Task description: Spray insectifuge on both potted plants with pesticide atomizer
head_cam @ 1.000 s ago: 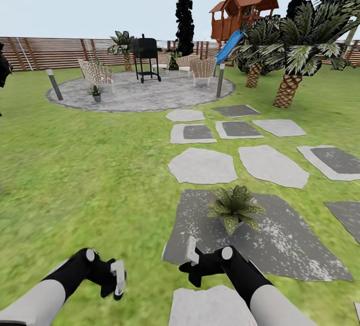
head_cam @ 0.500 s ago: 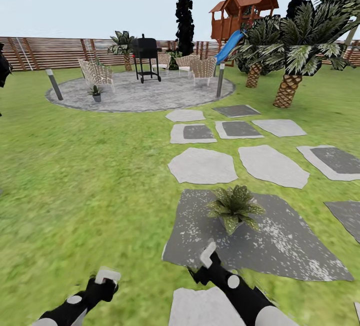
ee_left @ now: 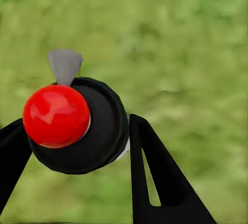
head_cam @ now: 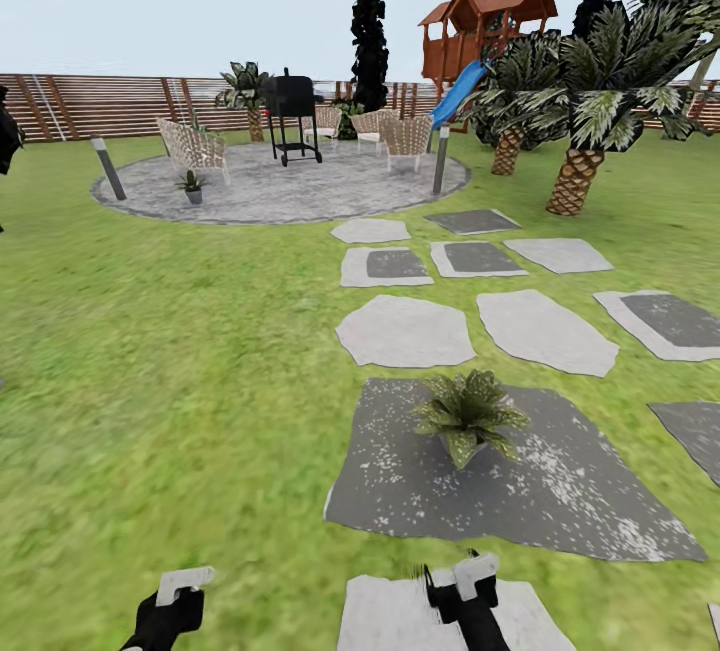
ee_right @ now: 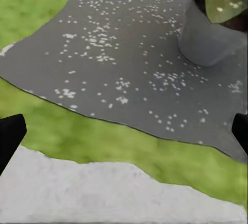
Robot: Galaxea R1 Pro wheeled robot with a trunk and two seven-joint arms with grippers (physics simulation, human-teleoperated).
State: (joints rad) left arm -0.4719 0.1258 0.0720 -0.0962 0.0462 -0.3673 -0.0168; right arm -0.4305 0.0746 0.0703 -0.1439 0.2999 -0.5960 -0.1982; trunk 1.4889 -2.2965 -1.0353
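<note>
Finding the pesticide atomizer comes first, I'd say: right hand (ee_right: 124,131) is spread and empty, left hand (head_cam: 180,596) unreadable, near potted plant (head_cam: 468,418) just ahead.

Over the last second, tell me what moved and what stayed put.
Both arms drew back toward the robot: the left claw and right claw have dropped to the bottom edge of the head view. Nothing was grasped or released. The nearer potted plant on its dark stepping stone and the patio are unchanged, and the camera held steady.
</note>
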